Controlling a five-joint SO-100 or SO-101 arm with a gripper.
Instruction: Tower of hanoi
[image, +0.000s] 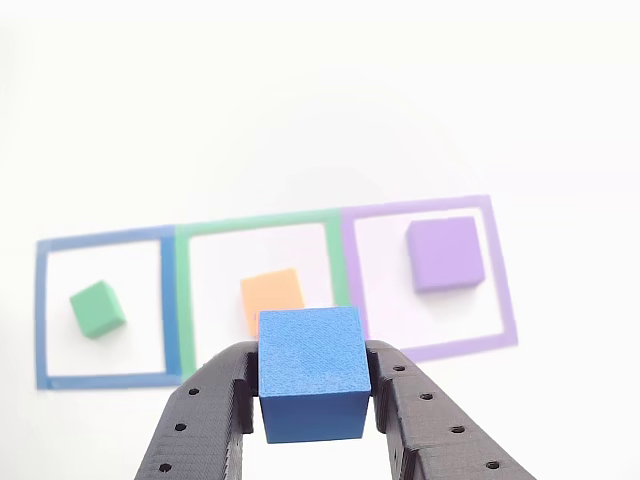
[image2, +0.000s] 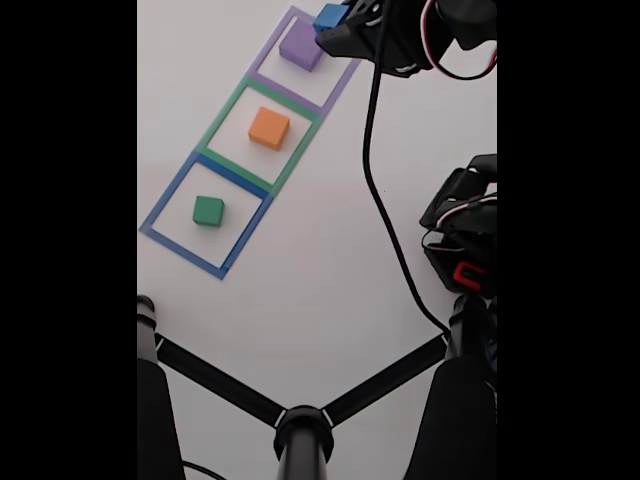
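My gripper (image: 312, 385) is shut on the blue block (image: 311, 372), held between its black fingers above the white table. In the fixed view the blue block (image2: 330, 16) hangs in the gripper (image2: 338, 22) at the top, beside the purple block (image2: 301, 48). The purple block (image: 446, 254) lies in the purple outline, the orange block (image: 272, 296) in the green outline, partly behind the blue block, and the green block (image: 97, 308) in the blue outline. In the fixed view the orange block (image2: 269, 128) and green block (image2: 208, 210) lie apart in their own squares.
Three flat square outlines lie in a row: blue (image2: 160, 212), green (image2: 226, 115) and purple (image2: 272, 44). A black cable (image2: 380, 200) runs from the arm down the table. The arm's base (image2: 465, 240) stands at the right; a black tripod-like frame (image2: 300, 420) crosses the bottom.
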